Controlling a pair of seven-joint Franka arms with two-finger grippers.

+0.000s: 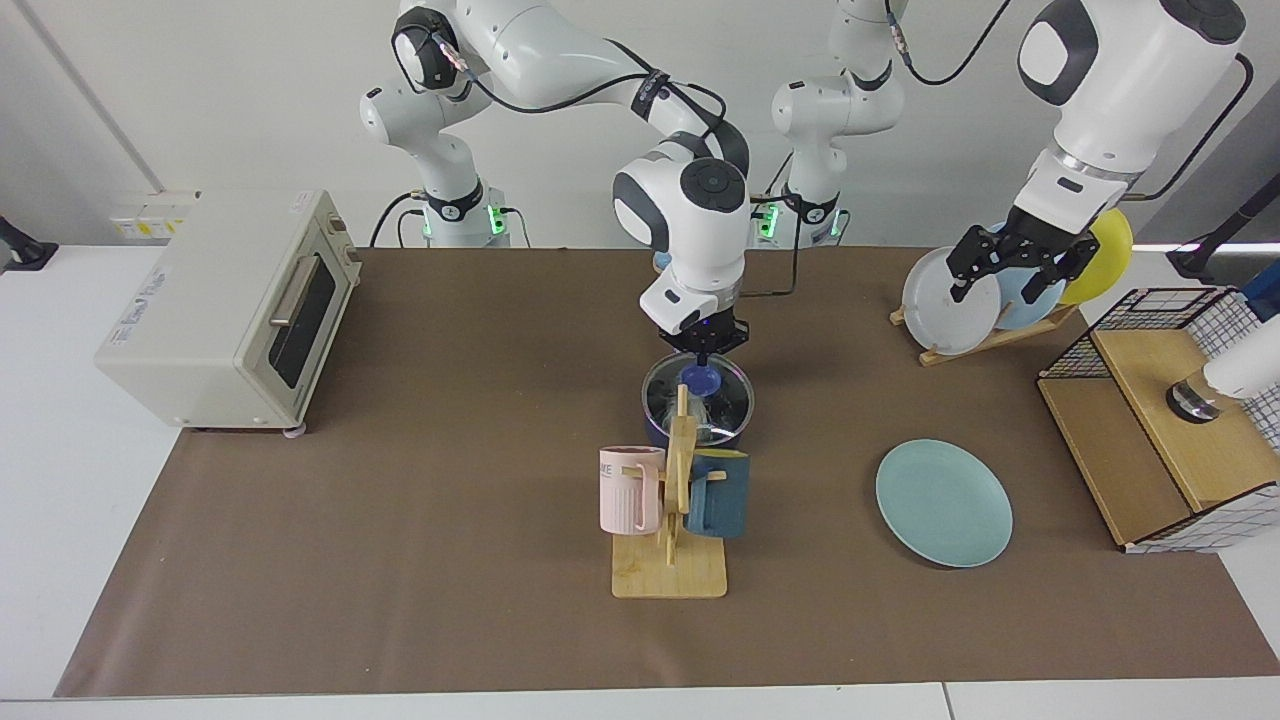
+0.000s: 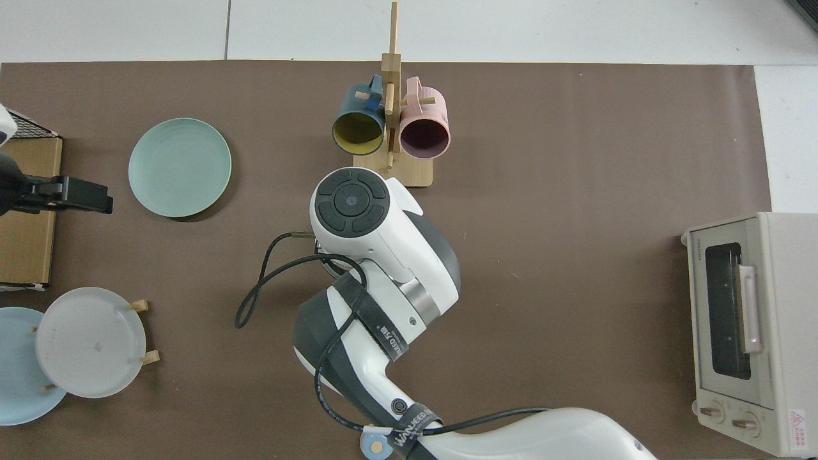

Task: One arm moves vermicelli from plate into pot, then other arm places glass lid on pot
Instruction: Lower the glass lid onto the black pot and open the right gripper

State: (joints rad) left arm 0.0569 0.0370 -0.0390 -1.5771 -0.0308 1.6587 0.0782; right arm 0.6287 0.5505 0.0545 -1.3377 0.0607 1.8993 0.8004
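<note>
Glass lid (image 1: 698, 396) seated flat on the pot (image 1: 655, 428) near the middle of the surface (image 1: 450, 400), blue knob up. Right hand (image 1: 706, 346) directly above that knob, fingertips just at its top; still clenched on the knob. In the top view, pot and lid hidden under the right arm's wrist (image 2: 350, 203). No vermicelli discernible through the glass, which is partly masked by the mug rack (image 1: 672, 520) in front.

Teal plate (image 1: 943, 502) bare, lying toward the surface's near edge on the left arm's side, well apart from the pot. Left hand (image 1: 1012, 262) raised over the dish rack (image 1: 985, 340) near the far corner on that side, fingers spread apart and gripping nothing; left arm waiting.

Counted: two arms, one pot, one lid, one teal plate. Two mugs on the wooden rack, one pink (image 1: 630, 488) and one dark teal (image 1: 718, 494). Three plates upright in the dish rack: white (image 1: 940, 292), light blue (image 1: 1020, 308), yellow (image 1: 1108, 248). One toaster oven (image 1: 225, 310) at the surface's edge on the right arm's side. One wire-and-wood crate (image 1: 1165, 425) beyond the opposite edge.
</note>
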